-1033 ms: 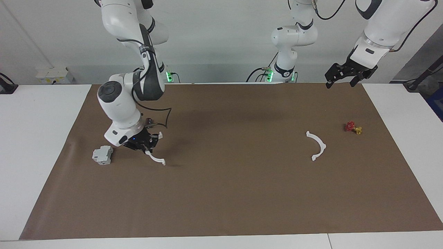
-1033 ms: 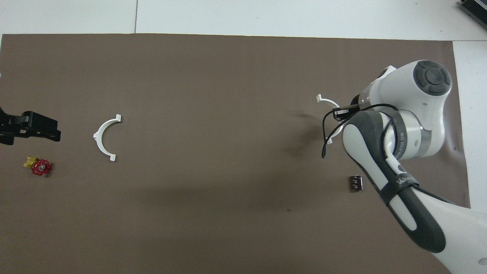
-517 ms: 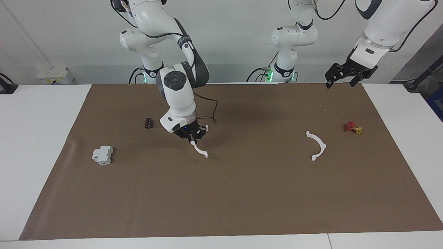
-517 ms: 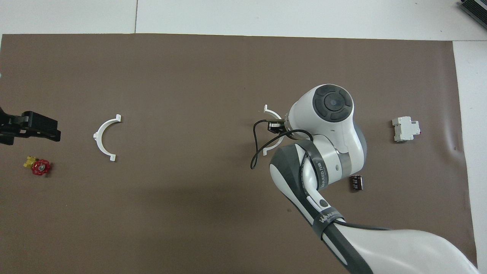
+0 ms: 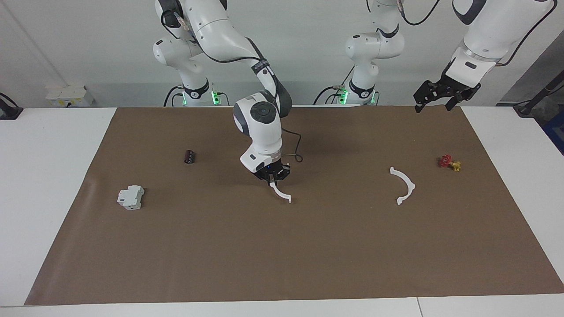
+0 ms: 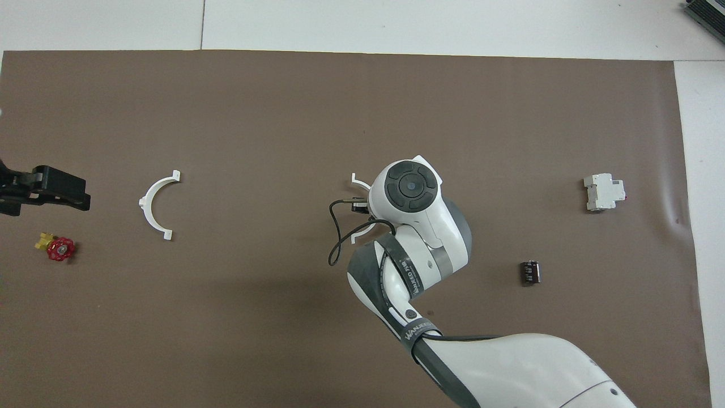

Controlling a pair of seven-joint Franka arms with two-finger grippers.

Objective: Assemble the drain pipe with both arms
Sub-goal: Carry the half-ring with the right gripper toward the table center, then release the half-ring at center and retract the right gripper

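Drain pipe, unassembled: one half-ring clamped in right gripper over mat centre; other half-ring lying toward left arm's end; left gripper waiting, jaws apart; joining outstanding.

A white table carries a brown mat over most of its top. On the mat lie a white half-ring arc toward the left arm's end, with a small red and yellow valve just beside it, nearer that end. Toward the right arm's end lie a grey-white blocky box and, nearer the robots, a small black cylinder.
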